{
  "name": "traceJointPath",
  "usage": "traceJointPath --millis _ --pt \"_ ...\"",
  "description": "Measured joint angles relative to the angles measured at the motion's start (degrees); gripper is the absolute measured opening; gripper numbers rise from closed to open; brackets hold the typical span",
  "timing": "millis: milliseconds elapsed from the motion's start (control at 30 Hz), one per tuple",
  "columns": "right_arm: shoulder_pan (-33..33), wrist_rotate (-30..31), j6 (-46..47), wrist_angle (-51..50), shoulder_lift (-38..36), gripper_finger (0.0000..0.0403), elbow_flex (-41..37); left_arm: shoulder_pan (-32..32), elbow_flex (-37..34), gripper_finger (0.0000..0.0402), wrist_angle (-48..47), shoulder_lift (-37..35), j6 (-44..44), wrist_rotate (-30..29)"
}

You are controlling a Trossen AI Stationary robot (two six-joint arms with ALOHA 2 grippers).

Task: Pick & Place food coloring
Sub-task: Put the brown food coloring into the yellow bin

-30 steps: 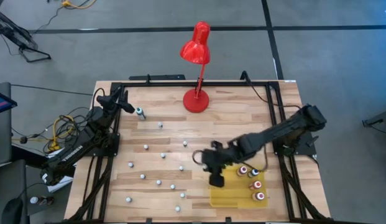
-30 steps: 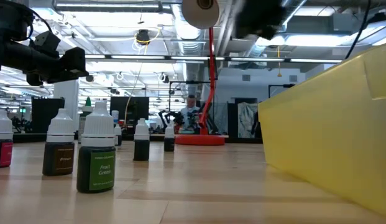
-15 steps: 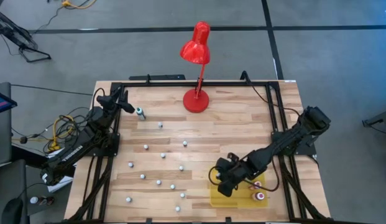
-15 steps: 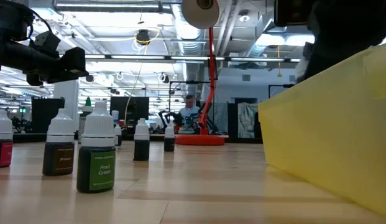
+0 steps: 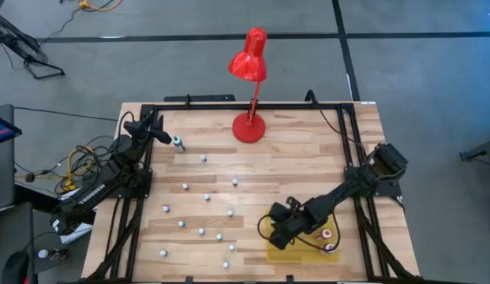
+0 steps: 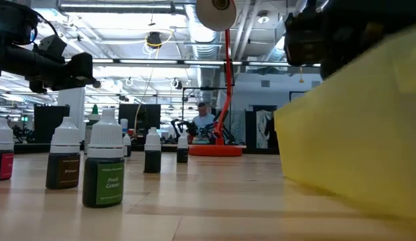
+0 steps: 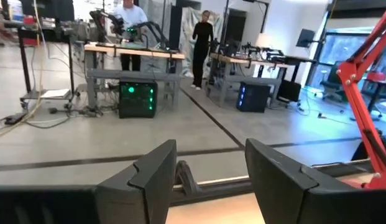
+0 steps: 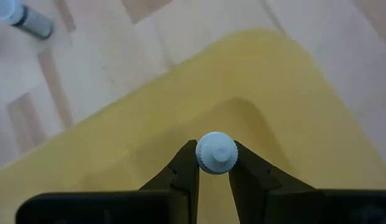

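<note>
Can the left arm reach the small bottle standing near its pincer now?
Probably yes. The left pincer is open, and the bottle stands right beside it on bare table, with nothing between them.

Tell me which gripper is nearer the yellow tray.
Right. The right gripper is over the yellow tray, shut on a bottle above it. The left gripper waits open at the table's far left corner, well away from the tray.

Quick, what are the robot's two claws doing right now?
Left gripper: open, holding nothing, at the table's far left edge.
Right gripper: shut on a food coloring bottle, over the yellow tray.
</note>
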Motion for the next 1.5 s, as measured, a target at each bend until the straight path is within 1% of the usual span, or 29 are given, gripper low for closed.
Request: traceJointPath --millis 133,300,400,533,867,1367,1500 --pt "-0.2 1.8 0.3 0.0 0.2 0.006 0.3 0.0 0.0 0.0184 0.0 0.0 0.0 0.4" --pt "-0.4 1.2 -0.2 -0.4 0.2 0.006 0.2 0.0 0.0 0.0184 0.0 0.0 0.0 0.4" --pt "-0.4 -0.4 -1.9 -0.4 0.2 0.006 0.2 0.0 0.0 0.0184 0.0 0.0 0.0 0.3" --pt "-0.3 -1.2 -4.4 -0.6 0.2 0.006 0.2 0.0 0.0 0.0184 0.0 0.0 0.0 0.4" --pt "-0.4 -1.4 -6.1 -1.2 0.3 0.0063 0.2 0.0 0.0 0.0184 0.0 0.0 0.0 0.3" --pt "-1.3 -1.9 -6.0 -1.2 0.4 0.014 0.1 0.0 0.0 0.0184 0.0 0.0 0.0 0.3" --pt "-2.1 -4.0 -5.9 -1.2 -1.3 0.0153 0.3 0.0 0.0 0.0184 0.0 0.0 0.0 0.3"
